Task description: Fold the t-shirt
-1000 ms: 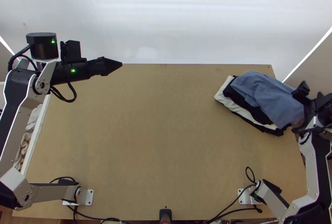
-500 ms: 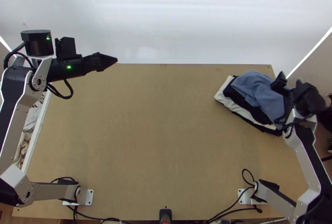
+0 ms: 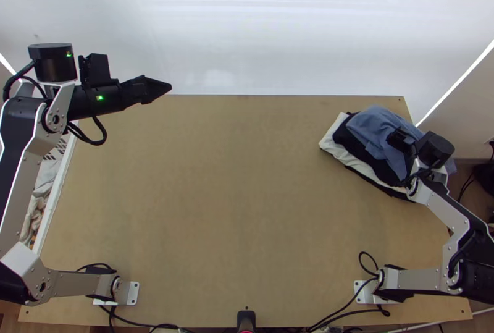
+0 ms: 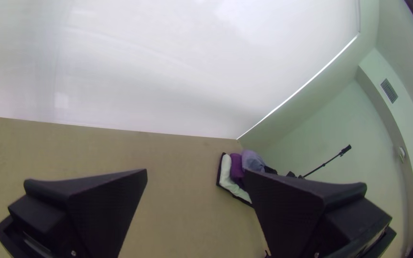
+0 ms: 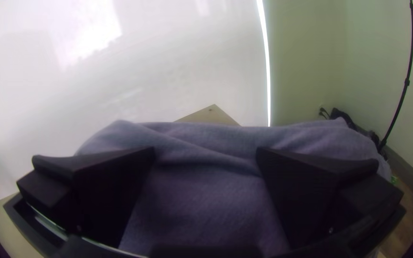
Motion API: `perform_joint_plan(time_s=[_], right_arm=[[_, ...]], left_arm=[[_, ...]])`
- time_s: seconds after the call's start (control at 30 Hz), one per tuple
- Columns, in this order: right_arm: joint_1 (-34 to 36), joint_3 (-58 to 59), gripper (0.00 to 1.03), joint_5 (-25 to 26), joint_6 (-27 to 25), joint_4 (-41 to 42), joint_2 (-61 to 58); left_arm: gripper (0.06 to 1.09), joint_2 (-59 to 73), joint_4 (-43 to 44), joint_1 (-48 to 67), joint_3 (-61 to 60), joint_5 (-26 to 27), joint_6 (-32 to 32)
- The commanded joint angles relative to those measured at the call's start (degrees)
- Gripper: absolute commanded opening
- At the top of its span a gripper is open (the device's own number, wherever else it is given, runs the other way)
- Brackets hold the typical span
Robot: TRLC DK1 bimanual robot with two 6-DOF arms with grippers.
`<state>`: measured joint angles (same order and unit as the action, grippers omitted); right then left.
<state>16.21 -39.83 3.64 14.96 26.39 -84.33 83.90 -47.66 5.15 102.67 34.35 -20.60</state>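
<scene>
— If lowered too deep before closing, what to fear from the right gripper [image 5: 205,149]?
— Snagging the dark garment [image 3: 358,151] under the blue t-shirt [image 3: 373,126], dragging the pile [image 3: 331,142] askew. Spread wide, pinching nothing, like the left gripper [image 4: 196,172].
— Lying where, that t-shirt?
— Bunched near the table's [image 3: 247,209] far right corner, partly overhanging; might slide off if nudged.

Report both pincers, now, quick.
Left black, two-fingered pincer: open, holding nothing.
Right black, two-fingered pincer: open, over the rumpled blue cloth garment; whether it touches, cannot be told.
</scene>
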Motion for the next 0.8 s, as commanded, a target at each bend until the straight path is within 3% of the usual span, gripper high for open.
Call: perform_joint_plan(time_s=[0.0,0.23,0.47,0.77], right_arm=[[0.5,-1.5,0.98,0.2,1.2,0.0,-0.4],[-5.6,-10.5,0.98,0.2,2.0,-3.0,6.6],[-13.9,-14.8,0.98,1.5,2.2,-1.7,-4.2],[-16.6,-12.3,0.98,2.7,6.4,-1.5,-13.4]], left_arm=[[1.04,0.0,-0.1,-0.2,-0.4,0.0,-0.2],[1.04,-0.8,-0.1,-0.5,-0.9,0.0,-0.5],[1.04,-2.9,-1.1,-1.7,-1.2,0.0,-0.6],[1.04,-6.7,-1.1,-3.2,-5.7,-0.1,-0.7]])
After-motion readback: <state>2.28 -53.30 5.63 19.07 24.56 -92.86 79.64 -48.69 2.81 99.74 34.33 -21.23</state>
